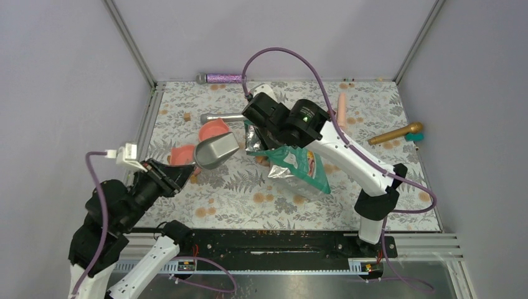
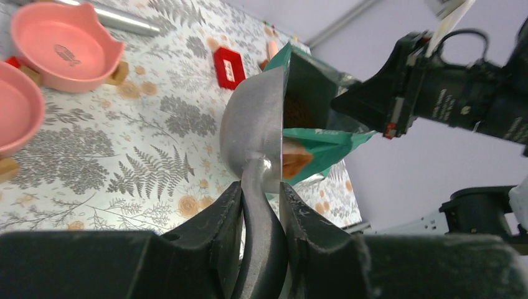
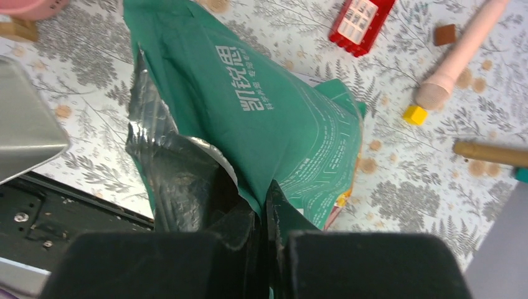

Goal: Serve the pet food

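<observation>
The teal pet food bag (image 1: 302, 167) lies on the flowered mat with its mouth raised toward the left. My right gripper (image 1: 253, 129) is shut on the bag's top edge and holds the mouth open; the wrist view shows the fingers (image 3: 264, 202) pinching the teal foil of the bag (image 3: 268, 106). My left gripper (image 1: 185, 170) is shut on the handle of a metal scoop (image 1: 215, 151), whose bowl (image 2: 255, 134) sits just left of the bag's mouth (image 2: 311, 87). A brown grainy mass, the pet food (image 2: 297, 113), shows inside the bag. No kibble shows in the scoop.
Two pink bowls (image 1: 214, 130) (image 1: 182, 154) stand left of the scoop and also show in the left wrist view (image 2: 65, 47). A silver cylinder (image 1: 221, 117), purple tube (image 1: 221, 78), pink rod (image 1: 341, 109), gold handle (image 1: 392, 134), red block (image 3: 361, 18) and small cubes (image 3: 414, 114) lie around.
</observation>
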Robot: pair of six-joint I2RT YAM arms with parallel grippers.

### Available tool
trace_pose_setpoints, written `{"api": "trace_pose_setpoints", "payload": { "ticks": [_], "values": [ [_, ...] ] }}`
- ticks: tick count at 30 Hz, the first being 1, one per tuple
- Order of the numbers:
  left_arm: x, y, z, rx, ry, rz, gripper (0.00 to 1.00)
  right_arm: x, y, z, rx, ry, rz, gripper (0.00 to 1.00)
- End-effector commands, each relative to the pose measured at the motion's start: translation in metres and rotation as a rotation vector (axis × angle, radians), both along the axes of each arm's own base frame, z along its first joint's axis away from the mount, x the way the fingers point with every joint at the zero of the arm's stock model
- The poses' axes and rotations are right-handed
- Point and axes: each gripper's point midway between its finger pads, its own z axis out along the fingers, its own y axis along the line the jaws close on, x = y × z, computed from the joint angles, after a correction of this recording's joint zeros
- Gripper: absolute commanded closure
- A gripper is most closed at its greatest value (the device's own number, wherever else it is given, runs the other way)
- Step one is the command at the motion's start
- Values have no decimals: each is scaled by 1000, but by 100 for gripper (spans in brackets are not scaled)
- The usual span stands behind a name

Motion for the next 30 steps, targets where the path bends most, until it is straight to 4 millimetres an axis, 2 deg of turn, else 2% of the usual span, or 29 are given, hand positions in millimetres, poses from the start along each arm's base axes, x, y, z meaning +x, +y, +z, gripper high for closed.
{"api": "trace_pose_setpoints", "payload": {
  "ticks": [1,3,5,10,12,20,25,30],
  "values": [
    [-11,34,25,-41,-31,156,100,8,49,39,266,-113,5,100],
    [-16,33,31,-63,-34,144,100,8,52,30,280,-107,-4,100],
    [-18,25,32,-85,1,107,100,8,54,27,304,-113,-5,100],
    [-15,-18,30,-160,141,-62,100,7,54,24,348,-134,-4,100],
    [-13,-28,31,-188,183,-99,100,8,51,25,353,-148,-16,100],
    [14,-56,7,-260,375,-101,100,0,54,30,366,-180,54,100],
    [36,-78,10,-287,395,-150,100,-19,67,25,364,-193,204,100],
    [47,-100,1,-293,492,-220,100,-22,61,23,361,-200,197,100]
  ]
}}
